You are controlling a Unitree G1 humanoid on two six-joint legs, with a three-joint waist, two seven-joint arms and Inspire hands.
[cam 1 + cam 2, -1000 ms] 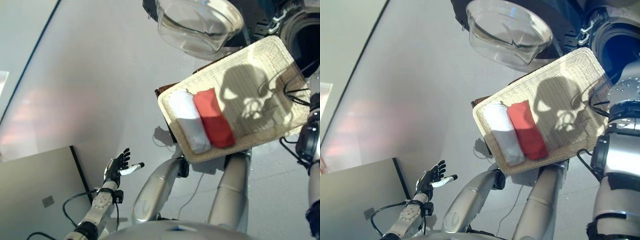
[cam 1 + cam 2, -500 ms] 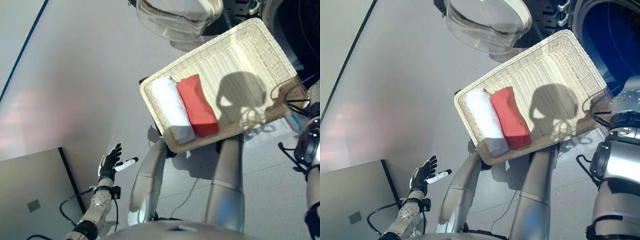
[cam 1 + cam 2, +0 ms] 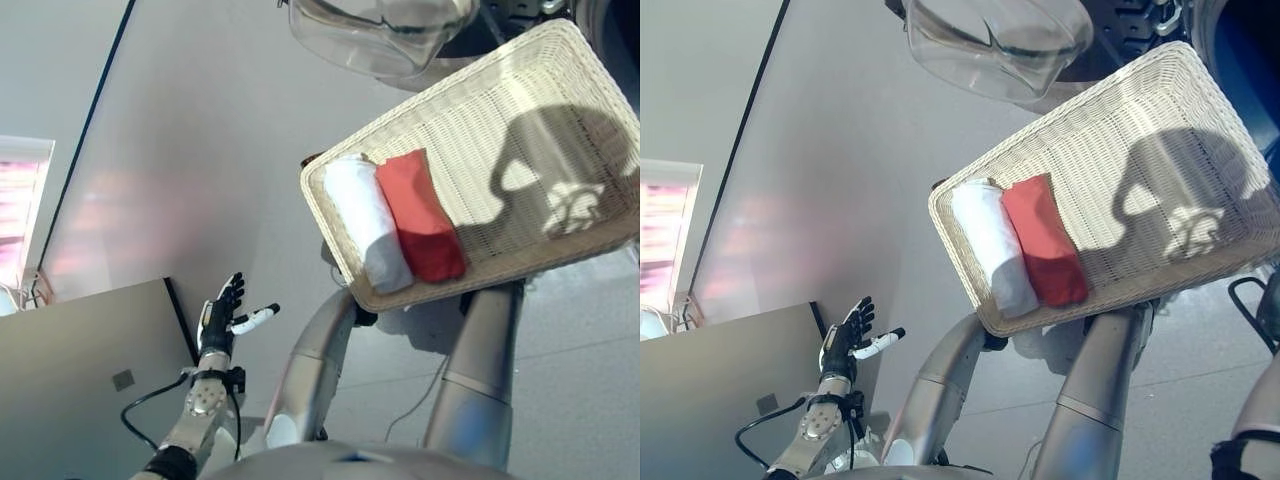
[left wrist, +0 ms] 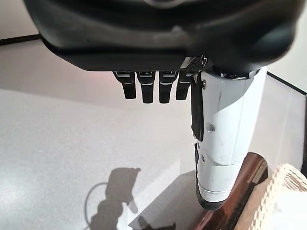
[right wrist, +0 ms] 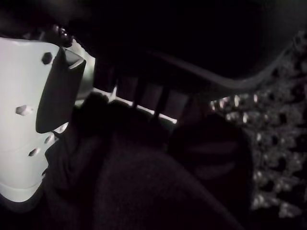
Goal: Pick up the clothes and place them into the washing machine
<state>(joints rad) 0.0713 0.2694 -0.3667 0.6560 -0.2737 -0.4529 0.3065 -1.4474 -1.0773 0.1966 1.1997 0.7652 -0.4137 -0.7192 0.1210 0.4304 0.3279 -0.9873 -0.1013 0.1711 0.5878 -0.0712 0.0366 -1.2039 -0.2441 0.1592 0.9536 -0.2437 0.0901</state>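
Observation:
A white rolled cloth (image 3: 368,222) and a red folded cloth (image 3: 420,215) lie side by side at the left end of a pale wicker basket (image 3: 480,130). My left hand (image 3: 220,318) hangs open and empty at the lower left, well short of the basket. My right hand (image 5: 29,120) shows only in its wrist view, inside the washing machine's perforated drum (image 5: 273,143). Its fingers are closed, and a dark cloth (image 5: 144,187) lies bunched right against the thumb and palm.
The washer's round glass door (image 3: 380,30) stands open above the basket, with the blue drum opening (image 3: 1250,40) at the far right. A brown stool (image 4: 240,191) carries the basket. A grey panel (image 3: 70,380) lies at the lower left.
The head camera has swung, shifting the whole picture. My right arm has dropped out of the left eye view at the right edge. The left hand stays open and idle.

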